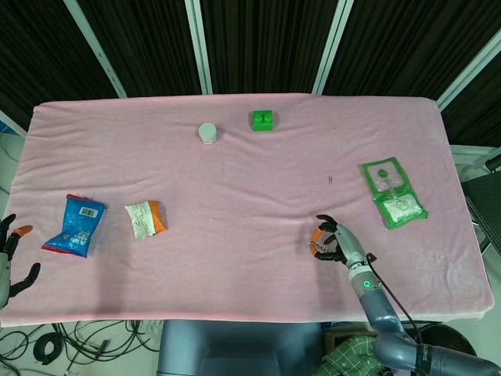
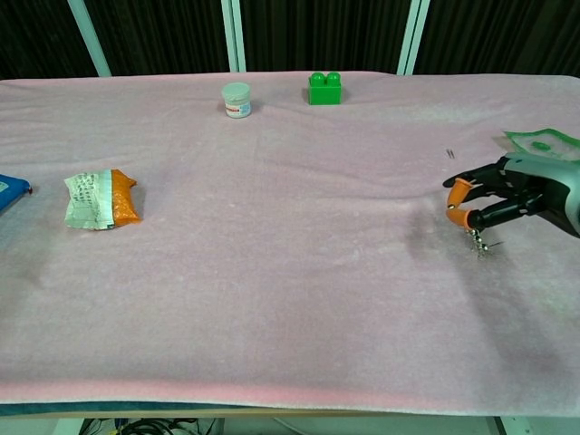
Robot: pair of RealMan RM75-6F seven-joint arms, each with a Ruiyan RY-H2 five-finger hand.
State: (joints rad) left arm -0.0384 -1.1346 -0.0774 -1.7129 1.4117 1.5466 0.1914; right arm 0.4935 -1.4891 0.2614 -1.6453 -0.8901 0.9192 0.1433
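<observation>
R hand point(image 2: 494, 201) is low over the pink counter point(image 1: 250, 258), near its front-right edge. Fingers curled in, orange-tipped fingertips point(image 2: 459, 217) nearly together. A small metal chain point(image 2: 480, 245) hangs just under the tips and touches, or nearly touches, the cloth. Looks pinched btwn thumb and a finger, but it's tiny, so grip quality is hard to read. In head view the same hand point(image 1: 333, 244) shows palm down, wrist and forearm running back toward the robot, green LED on the wrist.

To do this step well, imo: keep the pinch steady and lift straight up. Don't drag sideways, the cloth is fuzzy and the chain could snag. The grip is at the very tips, so go slow; a quick wrist roll could flick it out. Check the chest view for daylight under the chain before any travel.

L hand point(image 1: 12, 254) is at the far-left counter edge, only partly in frame. Fingers spread, holding nothing, nearest the blue snack bag point(image 1: 76, 224). The orange-and-white packet point(image 1: 145, 218) lies just beside that bag.

Well apart from both hands: white jar point(image 1: 207, 133) and green block point(image 1: 262, 120) at the back, green pouch point(image 1: 394, 193) at right, beyond the R hand.
</observation>
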